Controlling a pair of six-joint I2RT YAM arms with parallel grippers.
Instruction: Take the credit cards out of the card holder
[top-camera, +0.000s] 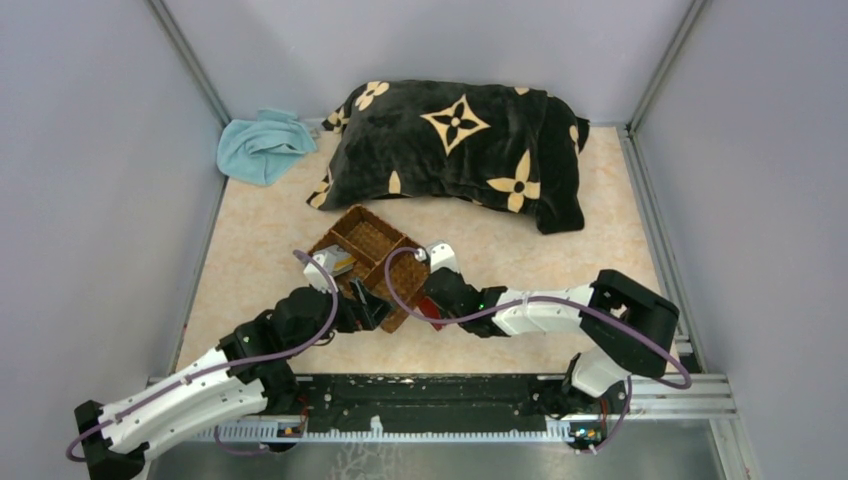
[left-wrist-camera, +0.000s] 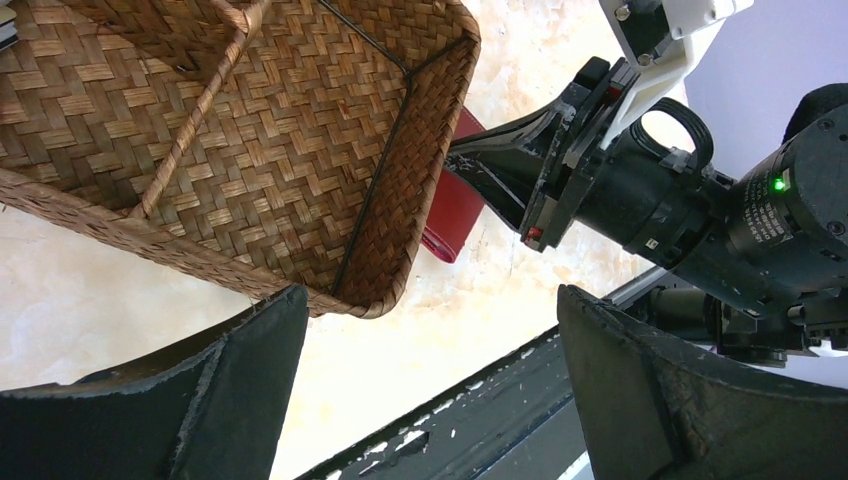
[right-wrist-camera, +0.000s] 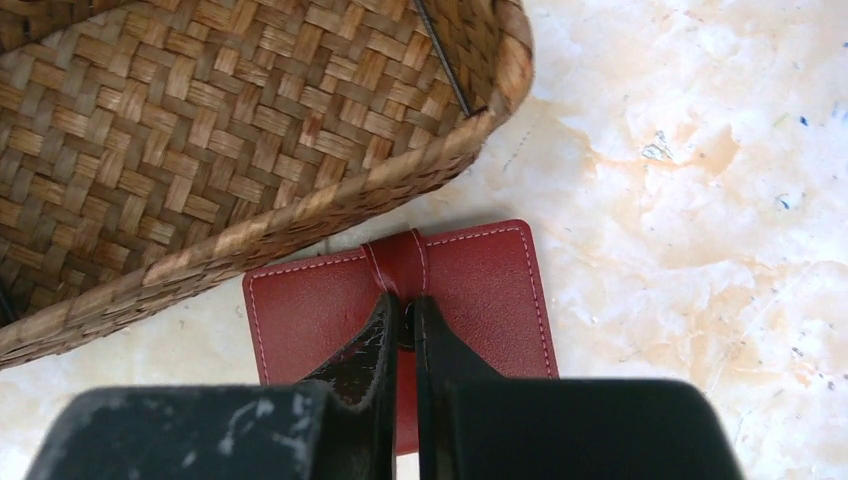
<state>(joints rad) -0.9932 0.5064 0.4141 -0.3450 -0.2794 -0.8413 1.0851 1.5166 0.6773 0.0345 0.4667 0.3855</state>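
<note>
Red card holder (right-wrist-camera: 480, 290), flat on desk (right-wrist-camera: 680, 200) just beside wicker basket's (left-wrist-camera: 400, 200) near-right wall, is clamped at its strap by right hand (right-wrist-camera: 405, 305); left hand (left-wrist-camera: 428, 300) is held apart nearby.

right claw (right-wrist-camera: 405, 318) — fingers pinched together on red card holder (right-wrist-camera: 480, 290) | holder flat, against woven basket (right-wrist-camera: 200, 150)
</note>
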